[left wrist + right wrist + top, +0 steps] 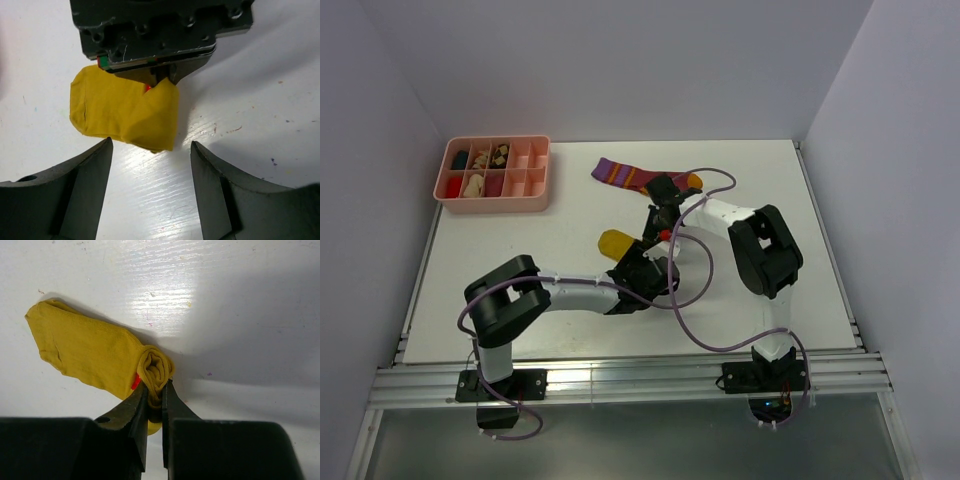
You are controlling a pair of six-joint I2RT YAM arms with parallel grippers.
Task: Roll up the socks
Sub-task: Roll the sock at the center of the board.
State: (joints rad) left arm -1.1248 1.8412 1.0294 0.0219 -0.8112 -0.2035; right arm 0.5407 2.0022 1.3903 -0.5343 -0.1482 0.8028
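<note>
A yellow sock lies in the middle of the white bench, one end rolled up. The right end effector is clenched on that roll. The left end effector is released, its fingers spread just beside the sock. A striped sock lies farther back.

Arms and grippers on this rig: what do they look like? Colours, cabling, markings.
The left arm and right arm match: white link tubes, bulky black joint housings, and a purple cable looping along each. The left gripper and right gripper have dark grey tapering fingers. No lettering is readable.
</note>
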